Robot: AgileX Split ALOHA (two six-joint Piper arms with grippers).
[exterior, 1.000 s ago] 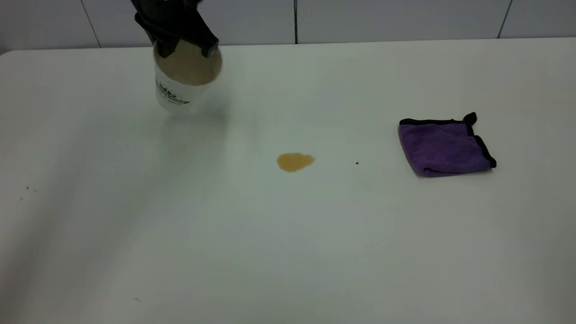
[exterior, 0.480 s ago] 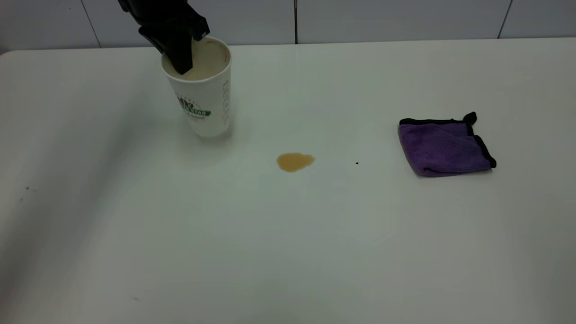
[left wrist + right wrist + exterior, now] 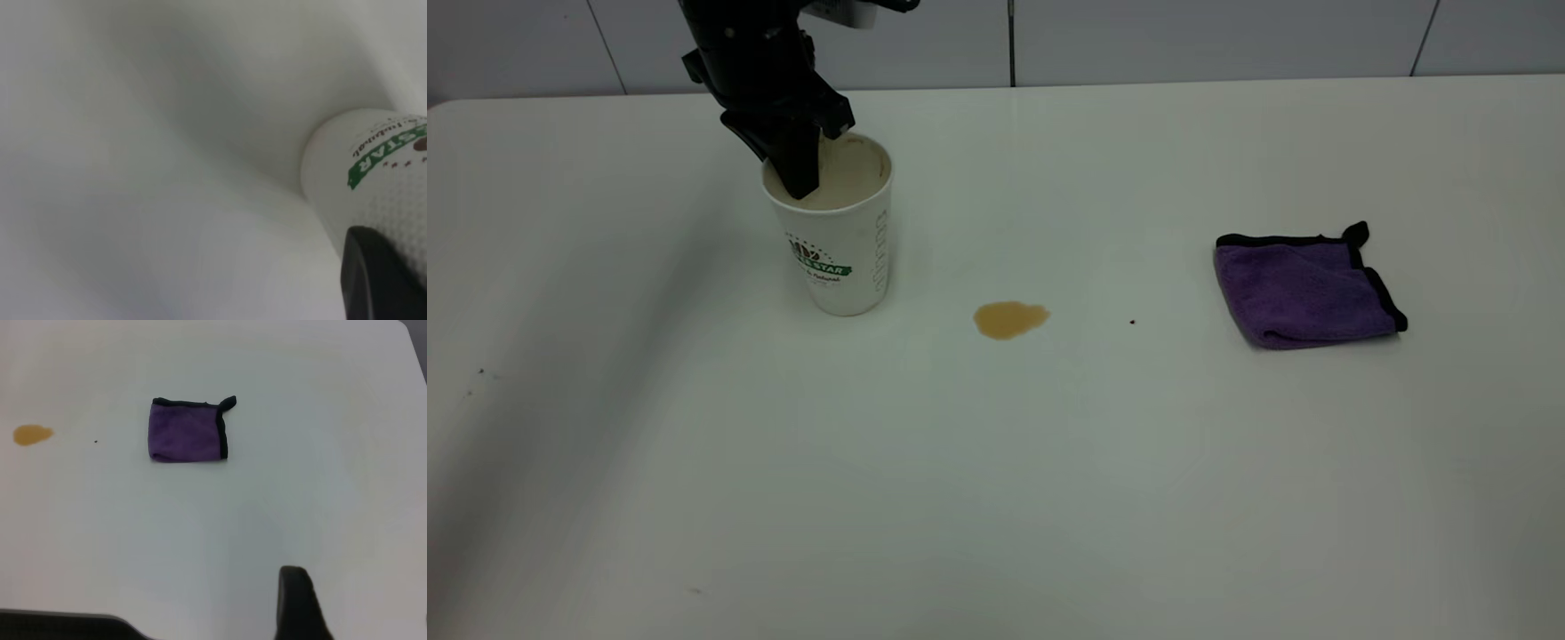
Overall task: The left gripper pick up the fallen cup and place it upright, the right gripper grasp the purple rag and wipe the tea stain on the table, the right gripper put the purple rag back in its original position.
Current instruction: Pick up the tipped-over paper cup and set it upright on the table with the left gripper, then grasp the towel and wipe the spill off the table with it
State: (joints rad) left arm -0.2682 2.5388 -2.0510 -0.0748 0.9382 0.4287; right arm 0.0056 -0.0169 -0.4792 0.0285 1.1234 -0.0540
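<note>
The white paper cup (image 3: 838,249) with a green logo stands upright at the table's back left, left of the tea stain (image 3: 1009,319). My left gripper (image 3: 800,164) comes down from above and is shut on the cup's rim, one finger inside and one outside. The left wrist view shows the cup's wall (image 3: 373,180) against a dark finger (image 3: 377,277). The folded purple rag (image 3: 1303,289) with black trim lies flat at the right. The right wrist view shows the rag (image 3: 188,431) and the stain (image 3: 31,435) from afar, with one finger (image 3: 299,600) of my open, empty right gripper.
The white table (image 3: 996,489) ends at a grey panelled wall behind the cup. A tiny dark speck (image 3: 1133,322) lies between stain and rag. The right arm is outside the exterior view.
The left gripper has turned the cup from tilted in the air to upright, and brought it down and forward onto the table. The rag and stain have not moved.
</note>
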